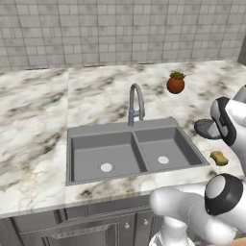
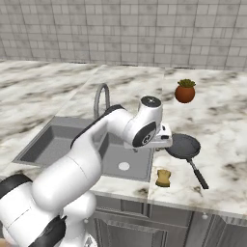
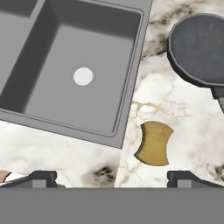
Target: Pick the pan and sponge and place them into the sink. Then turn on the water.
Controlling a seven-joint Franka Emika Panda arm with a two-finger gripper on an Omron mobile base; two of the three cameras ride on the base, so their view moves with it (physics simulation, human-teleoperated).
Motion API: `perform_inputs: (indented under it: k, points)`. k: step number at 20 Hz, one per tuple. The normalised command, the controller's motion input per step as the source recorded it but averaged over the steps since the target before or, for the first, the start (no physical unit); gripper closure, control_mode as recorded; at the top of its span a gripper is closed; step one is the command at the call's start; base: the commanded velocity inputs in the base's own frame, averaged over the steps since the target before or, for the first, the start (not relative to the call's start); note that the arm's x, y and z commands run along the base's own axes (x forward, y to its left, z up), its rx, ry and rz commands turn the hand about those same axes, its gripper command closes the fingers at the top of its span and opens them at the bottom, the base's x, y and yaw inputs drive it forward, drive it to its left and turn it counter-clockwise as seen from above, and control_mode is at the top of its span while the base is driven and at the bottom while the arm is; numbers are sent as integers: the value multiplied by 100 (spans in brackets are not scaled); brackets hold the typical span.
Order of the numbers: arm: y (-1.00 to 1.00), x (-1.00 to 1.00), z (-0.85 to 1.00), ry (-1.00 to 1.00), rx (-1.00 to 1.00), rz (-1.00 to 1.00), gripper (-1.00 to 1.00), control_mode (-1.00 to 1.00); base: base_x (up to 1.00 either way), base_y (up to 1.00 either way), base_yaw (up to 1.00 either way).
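Yellow sponge [image 3: 154, 143] lies at lower right between our spread gripper [image 3: 112, 178] tips; descending crooked, we probably push it away.

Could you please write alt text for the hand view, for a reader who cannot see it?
Looking down on a marble counter: the open gripper hovers above a yellow sponge, with the dark pan beyond it at upper right. The grey sink lies to the left, both basins empty.

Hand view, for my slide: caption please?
Open jaws above the counter: sponge and pan lie beside the sink.
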Motion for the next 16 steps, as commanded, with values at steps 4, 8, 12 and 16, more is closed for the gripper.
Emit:
perform_inputs:
  k: [4,8,12,16]
  points:
    - [-37,0,-18,0,0,0,-100,-100,0,0,0]
    - [-39,0,-18,0,0,0,-100,-100,0,0,0]
    - [-39,0,-21,0,0,1,-100,-100,0,0,0]
    - [-36,0,-23,0,0,1,-100,-100,0,0,0]
